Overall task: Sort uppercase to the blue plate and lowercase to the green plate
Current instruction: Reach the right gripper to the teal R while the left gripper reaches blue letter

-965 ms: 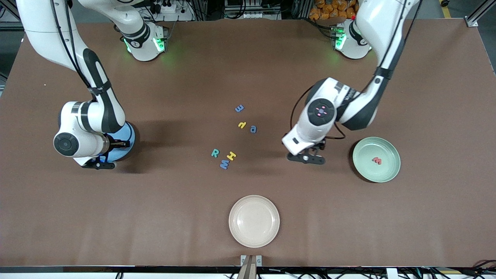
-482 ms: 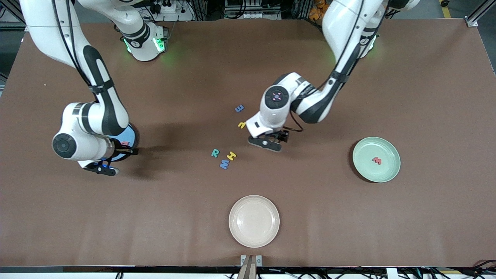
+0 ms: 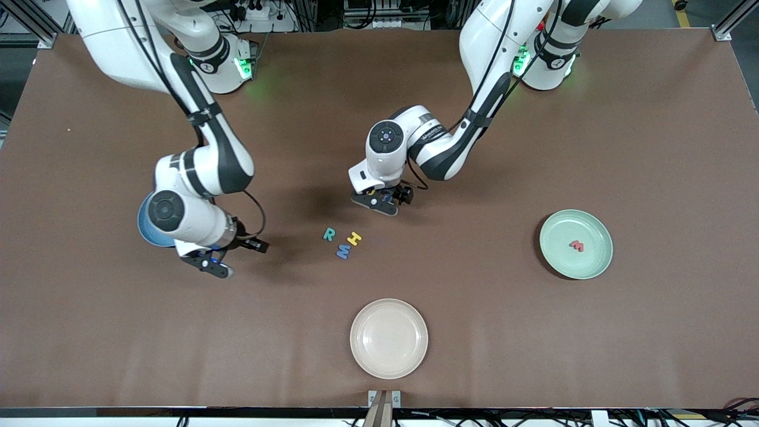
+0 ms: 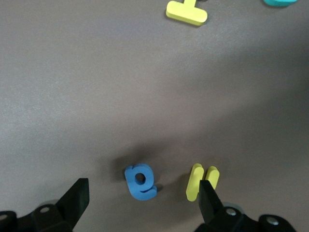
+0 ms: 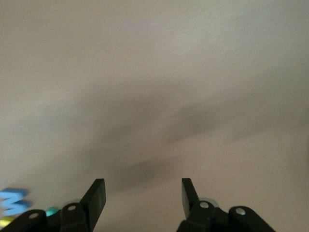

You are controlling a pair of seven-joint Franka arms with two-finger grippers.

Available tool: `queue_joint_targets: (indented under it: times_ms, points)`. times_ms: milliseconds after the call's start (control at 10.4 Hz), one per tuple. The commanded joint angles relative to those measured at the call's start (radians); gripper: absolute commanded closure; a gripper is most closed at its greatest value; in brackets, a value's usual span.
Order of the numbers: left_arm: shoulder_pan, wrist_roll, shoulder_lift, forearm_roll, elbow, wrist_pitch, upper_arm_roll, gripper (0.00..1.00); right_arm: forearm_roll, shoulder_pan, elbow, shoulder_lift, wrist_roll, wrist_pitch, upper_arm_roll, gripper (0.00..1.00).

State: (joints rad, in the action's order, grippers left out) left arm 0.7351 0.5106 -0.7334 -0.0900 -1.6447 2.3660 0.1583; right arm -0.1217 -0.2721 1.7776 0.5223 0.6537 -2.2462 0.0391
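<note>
1. The left gripper (image 3: 379, 201) hung low over the middle of the table (image 3: 533, 332), jaws spread wide and empty. Its wrist view showed the blue a (image 4: 140, 181) between the fingers and the yellow n-like letter (image 4: 200, 181) just beside 1 fingertip (image 4: 208, 198). In the front view the arm hid both letters almost wholly, and the blue e could not be seen.
2. The right gripper (image 3: 222, 261) hovered over bare table toward the right arm's end, jaws parted with nothing between them; its wrist view was blurred.
3. The blue plate (image 3: 145, 231) showed only as a sliver under the right arm; its contents were hidden.
4. The teal R (image 3: 329, 234), yellow H (image 3: 354, 238) and blue M (image 3: 343, 251) lay clustered near the table's centre, H and M nearly touching.
5. The green plate (image 3: 587, 270) sat toward the left arm's end, carrying the red w/m (image 3: 576, 245).
6. A cream plate (image 3: 388, 338) lay empty near the front edge.
</note>
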Motion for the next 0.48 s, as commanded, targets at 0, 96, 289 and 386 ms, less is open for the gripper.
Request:
queue_joint_targets:
  times_ms: [0, 96, 289, 386]
  points:
    - [0.004, 0.017, -0.003, -0.011, 0.016, -0.001, -0.016, 0.00, 0.025, -0.028, -0.055, 0.057, 0.143, -0.066, 0.041, 0.28]
    - [0.001, 0.019, -0.003, -0.010, 0.014, -0.001, -0.017, 0.00, 0.072, -0.044, -0.055, 0.076, 0.221, -0.088, 0.060, 0.28]
    - [0.001, 0.089, -0.004, -0.011, 0.003, -0.004, -0.019, 0.00, 0.167, -0.064, -0.052, 0.094, 0.386, -0.108, 0.094, 0.28]
    - [0.004, 0.113, -0.006, -0.011, 0.003, -0.004, -0.020, 0.02, 0.172, -0.075, -0.047, 0.099, 0.439, -0.122, 0.119, 0.28]
